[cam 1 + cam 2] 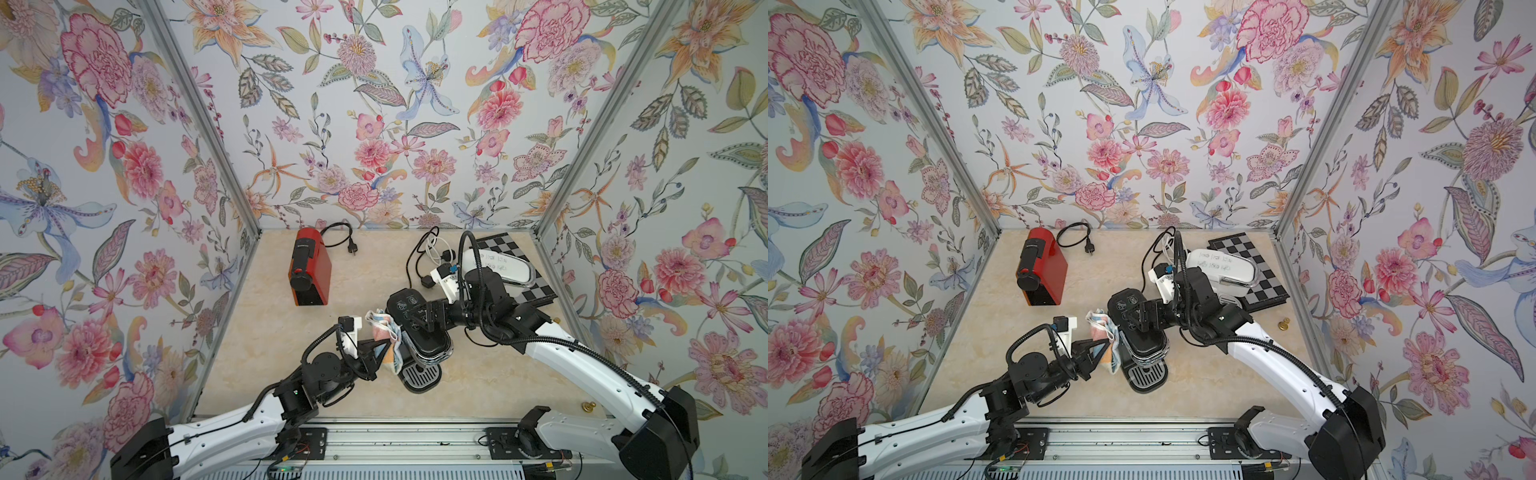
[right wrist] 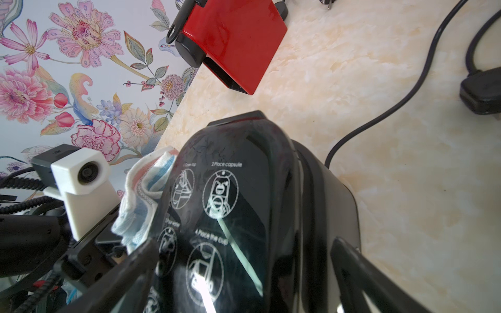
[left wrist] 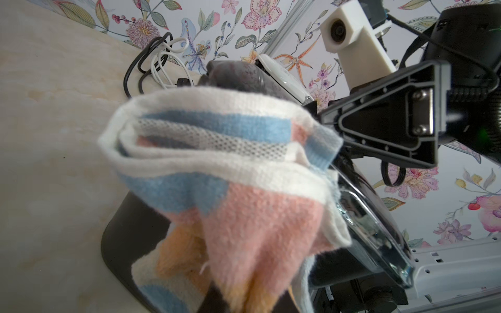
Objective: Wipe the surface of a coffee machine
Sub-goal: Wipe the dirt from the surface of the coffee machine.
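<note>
A black coffee machine [image 1: 419, 336] [image 1: 1138, 336] stands mid-table with its drip tray toward the near edge. A striped pink, blue, white and orange cloth [image 1: 384, 330] [image 1: 1102, 330] [image 3: 230, 189] is held up bunched beside the machine's left side. My left gripper [image 1: 384, 347] [image 1: 1100, 347] is shut on the cloth, which hides its fingertips in the left wrist view. My right gripper [image 1: 424, 318] [image 1: 1140, 318] [image 2: 244, 244] stands open wide over the machine's glossy lid [image 2: 230, 203], one finger on each side of it. The cloth [image 2: 141, 195] shows beside the lid.
A red coffee machine [image 1: 307, 270] [image 2: 238, 46] and its black cord lie at the back left. Black and white cables [image 1: 428, 253] with a plug sit behind the black machine. A white appliance [image 1: 498, 262] rests on a checkerboard [image 1: 536, 293] at the back right. A small brass knob [image 1: 587, 407] lies at the right.
</note>
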### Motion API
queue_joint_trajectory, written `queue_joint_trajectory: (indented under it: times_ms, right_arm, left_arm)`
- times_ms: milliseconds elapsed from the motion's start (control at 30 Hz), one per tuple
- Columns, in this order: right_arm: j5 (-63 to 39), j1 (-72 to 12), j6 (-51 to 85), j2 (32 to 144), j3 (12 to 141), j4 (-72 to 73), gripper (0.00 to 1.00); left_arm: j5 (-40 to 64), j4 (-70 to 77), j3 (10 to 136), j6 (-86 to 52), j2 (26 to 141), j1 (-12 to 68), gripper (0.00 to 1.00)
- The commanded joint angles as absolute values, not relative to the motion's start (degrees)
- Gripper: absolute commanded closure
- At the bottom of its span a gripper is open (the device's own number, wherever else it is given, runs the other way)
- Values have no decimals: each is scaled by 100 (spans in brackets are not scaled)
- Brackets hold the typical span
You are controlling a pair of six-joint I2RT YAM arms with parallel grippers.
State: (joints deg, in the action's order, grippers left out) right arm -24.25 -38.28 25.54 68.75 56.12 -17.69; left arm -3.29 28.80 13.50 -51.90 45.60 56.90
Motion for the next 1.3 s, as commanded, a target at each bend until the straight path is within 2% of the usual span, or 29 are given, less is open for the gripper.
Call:
queue_joint_trajectory:
  times_ms: [0, 200, 367, 533, 667, 1033, 1267]
  right_arm:
    - [-2461, -3876, 2574, 6896, 5425, -1849, 0]
    - [-2470, -3886, 2611, 6952, 5370, -1757, 0]
    - [-2448, -3877, 2611, 6970, 5362, -1723, 0]
    - [-2440, -3834, 2613, 6970, 5292, -1691, 0]
    - [-2480, -3805, 2633, 6994, 5257, -1631, 0]
    - [-2494, -3754, 2698, 7003, 5103, -1485, 0]
    - [-2549, -3796, 2743, 7030, 5033, -1385, 0]
  left_arm:
    - [-558, 3303, 1440, -5221, 4578, 5439, 100]
    - [-41, 3627, 1477, -5093, 4846, 5036, 100]
    - [483, 3990, 1450, -4982, 5409, 5112, 100]
    - [34, 3359, 1811, -4074, 5628, 6199, 100]
    - [-99, 3201, 1800, -4085, 5763, 6598, 100]
    - [326, 2892, 2044, -3885, 5940, 7344, 100]
    - [-50, 2866, 2151, -3648, 5658, 7407, 100]
